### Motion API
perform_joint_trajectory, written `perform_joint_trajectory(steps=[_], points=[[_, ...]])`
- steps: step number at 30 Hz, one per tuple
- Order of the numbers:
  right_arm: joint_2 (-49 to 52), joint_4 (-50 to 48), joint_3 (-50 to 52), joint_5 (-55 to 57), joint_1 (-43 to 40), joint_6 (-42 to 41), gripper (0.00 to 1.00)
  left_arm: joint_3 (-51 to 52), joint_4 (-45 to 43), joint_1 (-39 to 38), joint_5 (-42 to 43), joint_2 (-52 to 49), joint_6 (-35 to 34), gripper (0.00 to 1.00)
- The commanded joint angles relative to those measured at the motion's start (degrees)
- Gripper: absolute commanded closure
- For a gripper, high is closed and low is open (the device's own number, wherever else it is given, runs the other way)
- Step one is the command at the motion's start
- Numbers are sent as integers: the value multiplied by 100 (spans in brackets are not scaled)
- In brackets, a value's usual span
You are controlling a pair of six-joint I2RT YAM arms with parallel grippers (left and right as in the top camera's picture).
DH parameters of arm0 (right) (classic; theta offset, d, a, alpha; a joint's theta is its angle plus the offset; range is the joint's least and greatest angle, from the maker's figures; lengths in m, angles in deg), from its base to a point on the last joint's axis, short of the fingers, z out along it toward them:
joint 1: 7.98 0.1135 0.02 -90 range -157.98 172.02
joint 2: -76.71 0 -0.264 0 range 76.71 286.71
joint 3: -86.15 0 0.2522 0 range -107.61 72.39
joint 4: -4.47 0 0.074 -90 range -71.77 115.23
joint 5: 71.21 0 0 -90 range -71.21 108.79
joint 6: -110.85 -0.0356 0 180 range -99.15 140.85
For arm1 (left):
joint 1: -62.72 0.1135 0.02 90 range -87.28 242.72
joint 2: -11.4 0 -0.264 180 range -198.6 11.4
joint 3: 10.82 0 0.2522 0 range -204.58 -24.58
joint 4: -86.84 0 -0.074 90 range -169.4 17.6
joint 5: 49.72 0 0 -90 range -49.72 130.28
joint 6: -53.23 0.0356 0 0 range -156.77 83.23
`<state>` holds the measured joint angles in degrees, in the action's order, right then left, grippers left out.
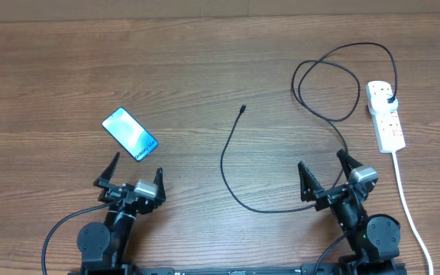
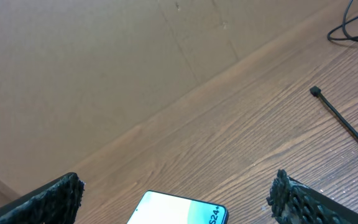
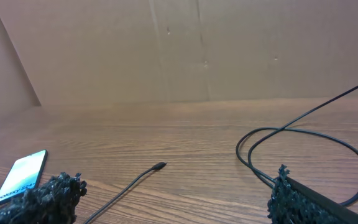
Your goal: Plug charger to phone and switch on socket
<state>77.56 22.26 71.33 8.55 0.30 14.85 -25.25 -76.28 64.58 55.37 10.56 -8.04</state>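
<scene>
The phone (image 1: 131, 134) lies flat at the left of the wooden table, its light-blue screen up. Just in front of it stands my left gripper (image 1: 137, 168), open and empty; in the left wrist view the phone (image 2: 179, 211) lies between and just beyond its fingertips (image 2: 67, 190). The charger (image 1: 223, 156), a thin black cable, loops across the middle, and its connector tip (image 1: 243, 108) lies free on the table. Its black plug (image 1: 390, 99) sits in the white socket (image 1: 386, 122) at the right. My right gripper (image 1: 321, 160) is open and empty, above the cable near the front. The connector tip (image 3: 159, 166) lies ahead of it.
The socket's thick white cord (image 1: 407, 198) runs down the right side toward the front edge, beside the right arm. A cable loop (image 3: 303, 143) lies ahead and to the right of the right gripper. A plain brown wall (image 3: 197, 50) stands behind the table.
</scene>
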Motion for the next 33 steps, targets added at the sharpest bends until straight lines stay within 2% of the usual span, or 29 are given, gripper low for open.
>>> perform_joint_trajectory(steps=[1,23,26,33], points=[[-68,-46,63,7,-31,-11,0,39,-17,-2,-50,59,0,0],[-68,-46,63,7,-31,-11,0,39,-85,-2,0,59,-7,0],[-68,-46,63,7,-31,-11,0,39,-127,-2,0,59,-81,0],[-68,-46,63,7,-31,-11,0,33,-326,-2,-7,59,-778,0]])
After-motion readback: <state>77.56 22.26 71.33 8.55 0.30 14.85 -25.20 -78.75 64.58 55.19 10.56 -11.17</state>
